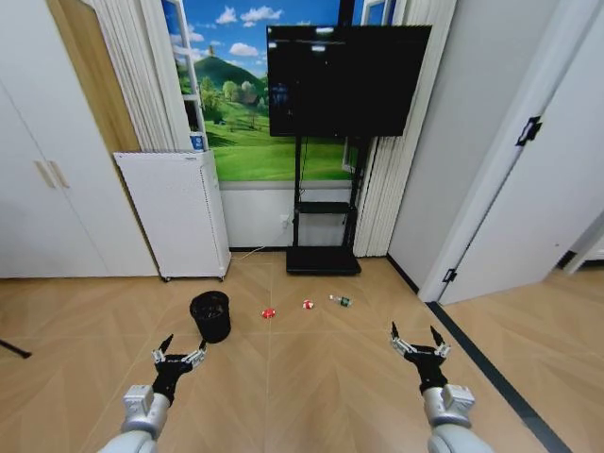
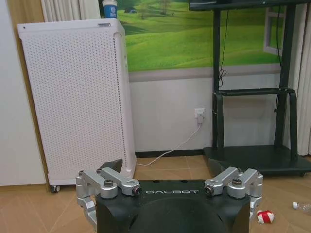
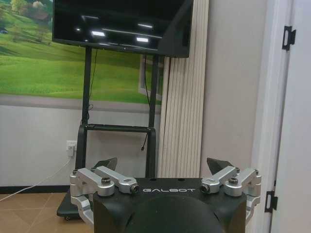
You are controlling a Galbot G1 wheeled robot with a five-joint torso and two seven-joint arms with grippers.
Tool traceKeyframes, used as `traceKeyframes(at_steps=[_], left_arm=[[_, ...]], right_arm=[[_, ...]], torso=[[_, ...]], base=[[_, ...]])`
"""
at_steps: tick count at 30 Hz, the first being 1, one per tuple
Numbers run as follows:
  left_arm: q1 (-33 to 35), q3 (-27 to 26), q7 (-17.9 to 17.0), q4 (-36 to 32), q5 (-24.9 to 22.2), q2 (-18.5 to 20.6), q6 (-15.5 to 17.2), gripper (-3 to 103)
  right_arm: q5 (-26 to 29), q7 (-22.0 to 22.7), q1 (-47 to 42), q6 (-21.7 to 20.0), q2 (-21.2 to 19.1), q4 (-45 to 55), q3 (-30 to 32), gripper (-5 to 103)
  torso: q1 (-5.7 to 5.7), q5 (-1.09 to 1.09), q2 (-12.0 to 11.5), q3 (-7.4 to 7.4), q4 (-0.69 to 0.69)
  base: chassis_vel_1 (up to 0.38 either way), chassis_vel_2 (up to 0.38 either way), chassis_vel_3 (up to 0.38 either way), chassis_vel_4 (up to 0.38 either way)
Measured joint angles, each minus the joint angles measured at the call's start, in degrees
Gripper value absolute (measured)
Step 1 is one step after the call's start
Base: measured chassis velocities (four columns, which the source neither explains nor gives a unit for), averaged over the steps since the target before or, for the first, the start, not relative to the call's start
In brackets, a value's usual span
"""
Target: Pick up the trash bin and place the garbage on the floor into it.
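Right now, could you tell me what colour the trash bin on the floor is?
The trash bin is black mesh, best seen in the head view.

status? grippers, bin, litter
Left gripper open, low beside trash bin; right gripper open. Bin upright on floor, ungrasped. Garbage strewn right of bin. Path unobstructed.
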Motion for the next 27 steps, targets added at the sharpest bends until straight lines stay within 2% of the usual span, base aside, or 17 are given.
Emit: traceKeyframes(at_steps=[13, 15, 22, 27], left_arm=[[0.0, 0.0, 0.0, 0.1, 0.0, 0.0, 0.0, 99], [0.4, -0.5, -0.1, 0.5, 0.0, 0.2, 0.0, 99], [0.5, -0.6, -0.4, 0.7, 0.0, 0.2, 0.0, 99], [0.5, -0.7, -1.7, 0.8, -0.1, 0.3, -0.1, 99]], right_arm=[[0.0, 0.0, 0.0, 0.0, 0.0, 0.0, 0.0, 100], [-0.3, 0.7, -0.3, 1.6, 0.7, -0.7, 0.1, 100], [-0.4, 1.1, -0.2, 2.2, 0.7, -1.1, 0.1, 100], [-1.3, 2.2, 0.1, 4.7, 0.7, -2.1, 0.2, 100]], torso=[[0.00, -0.01, 0.0, -0.01, -0.02], [-0.01, 0.01, 0.0, -0.01, -0.01], [-0.01, -0.02, 0.0, 0.00, -0.01], [0.01, 0.00, 0.0, 0.00, 0.00]], base=[[-0.360, 0.356, 0.364, -0.365], [-0.338, 0.351, 0.345, -0.346], [-0.355, 0.340, 0.357, -0.357], [-0.321, 0.340, 0.336, -0.344]])
